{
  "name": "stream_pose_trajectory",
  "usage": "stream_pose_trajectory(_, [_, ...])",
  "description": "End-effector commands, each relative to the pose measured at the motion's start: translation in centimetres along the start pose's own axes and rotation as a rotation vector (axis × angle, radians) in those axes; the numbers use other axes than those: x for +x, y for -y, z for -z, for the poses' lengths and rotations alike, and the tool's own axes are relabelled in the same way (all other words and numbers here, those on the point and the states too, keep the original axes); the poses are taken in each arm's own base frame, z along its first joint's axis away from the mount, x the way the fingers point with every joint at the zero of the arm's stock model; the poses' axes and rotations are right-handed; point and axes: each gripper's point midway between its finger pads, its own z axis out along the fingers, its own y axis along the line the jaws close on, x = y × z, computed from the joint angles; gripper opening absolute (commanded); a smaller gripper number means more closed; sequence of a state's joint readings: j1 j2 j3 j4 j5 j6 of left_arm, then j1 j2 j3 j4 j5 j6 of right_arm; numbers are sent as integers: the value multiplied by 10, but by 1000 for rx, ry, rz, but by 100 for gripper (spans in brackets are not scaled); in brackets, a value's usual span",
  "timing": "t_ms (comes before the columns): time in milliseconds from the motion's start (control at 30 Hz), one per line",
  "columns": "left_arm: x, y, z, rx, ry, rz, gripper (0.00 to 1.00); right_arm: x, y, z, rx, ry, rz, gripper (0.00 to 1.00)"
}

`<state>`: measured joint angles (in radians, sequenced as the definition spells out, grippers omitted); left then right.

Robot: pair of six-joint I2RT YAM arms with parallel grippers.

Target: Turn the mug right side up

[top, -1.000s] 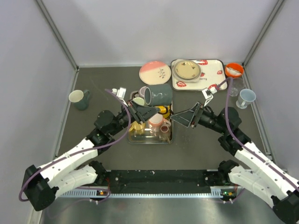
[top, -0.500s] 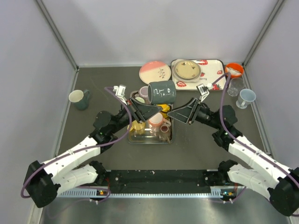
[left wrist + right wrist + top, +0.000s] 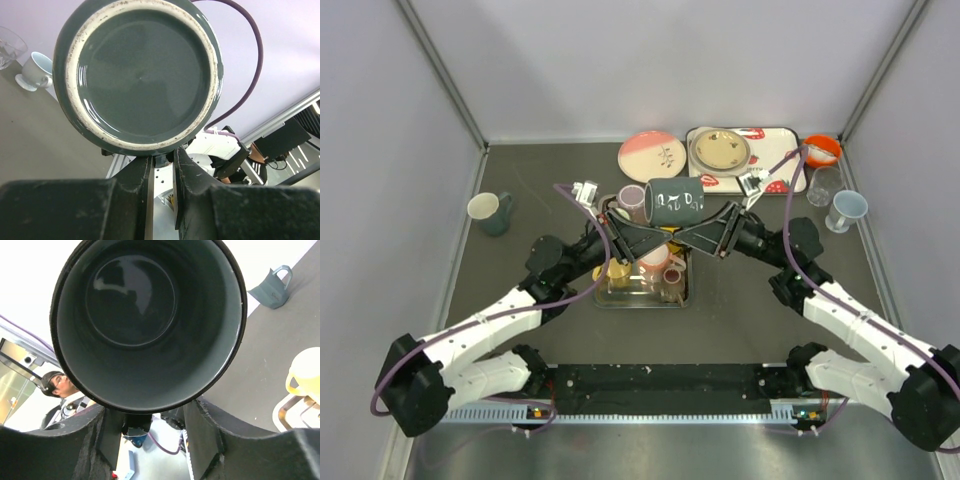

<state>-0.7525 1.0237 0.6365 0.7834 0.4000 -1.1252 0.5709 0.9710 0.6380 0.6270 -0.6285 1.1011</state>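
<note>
**Holding a grey mug aloft, on its side**

Top view: the mug (image 3: 675, 203) hangs at frame centre above the metal tray (image 3: 605, 296). It lies sideways, mouth to the right, between the left gripper (image 3: 638, 232) and right gripper (image 3: 712, 228).

Left wrist view: the base fills the upper frame. The jaws are pinched almost together on a dark nub beneath it, probably the handle.

Right wrist view: the glossy mouth faces the lens. The jaws stand half apart under the rim, gripping nothing clearly. Glazed ceramic is stiff, weighty, slick and breakable, so I judge the wall at the rim the surest hold.
</note>
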Motion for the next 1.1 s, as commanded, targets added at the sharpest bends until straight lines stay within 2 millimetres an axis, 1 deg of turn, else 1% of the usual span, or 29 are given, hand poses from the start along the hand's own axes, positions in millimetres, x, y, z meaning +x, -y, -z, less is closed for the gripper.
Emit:
stream_pose_trajectory(0, [-7, 42, 1, 174, 9, -50, 0, -25, -27, -7, -88, 55, 69, 45])
stream_pose_trajectory(67, [-6, 43, 1, 181, 2, -49, 0, -27, -27, -9, -93, 55, 67, 41])
stream_pose_trajectory(167, [0, 43, 1, 194, -28, -43, 0, -31, -26, -9, -92, 70, 62, 30])
stream_pose_trajectory(200, [2, 41, 1, 192, -36, -39, 0, -34, -27, -9, -92, 80, 62, 20])
stream_pose_trajectory(267, [5, 38, 1, 185, -46, -35, 0, -39, -24, -9, -81, 100, 58, 8])
stream_pose_trajectory(300, [5, 37, 2, 183, -48, -34, 0, -40, -23, -8, -74, 105, 54, 0])
stream_pose_trajectory(367, [8, 32, 3, 169, -53, -32, 0, -43, -17, -8, -44, 113, 54, 0])
stream_pose_trajectory(433, [11, 26, 4, 144, -62, -41, 9, -44, -17, -7, -28, 110, 70, 0])
stream_pose_trajectory(500, [7, 24, 5, 128, -39, -62, 18, -44, -17, -5, -10, 111, 85, 0])
stream_pose_trajectory(533, [6, 21, 6, 117, -29, -64, 28, -47, -19, -4, -5, 116, 117, 0])
stream_pose_trajectory(567, [4, 23, 8, 118, -16, -75, 32, -45, -14, -4, 23, 105, 110, 0])
stream_pose_trajectory(600, [2, 22, 8, 110, -3, -79, 34, -46, -14, -3, 32, 107, 121, 0])
stream_pose_trajectory(633, [0, 21, 9, 103, 4, -85, 38, -48, -19, -2, 28, 110, 149, 0])
stream_pose_trajectory(800, [-4, 13, 13, 49, 22, -111, 41, -47, -16, 2, 71, 98, 166, 0])
stream_pose_trajectory(867, [-6, 10, 14, 36, 28, -113, 42, -49, -14, 4, 95, 106, 188, 0])
stream_pose_trajectory(900, [-5, 5, 15, 13, 24, -108, 43, -49, -10, 5, 133, 98, 178, 0])
stream_pose_trajectory(933, [-7, 2, 16, -3, 36, -109, 43, -53, -6, 7, 164, 111, 202, 0])
stream_pose_trajectory(1000, [-10, -2, 21, -35, 51, -110, 45, -55, 1, 14, 245, 108, 208, 0])
stream_pose_trajectory(1033, [-14, -10, 25, -65, 80, -110, 45, -64, 11, 20, 321, 140, 245, 0])
stream_pose_trajectory(1067, [-20, -5, 31, -65, 109, -128, 45, -69, 15, 25, 369, 152, 263, 0])
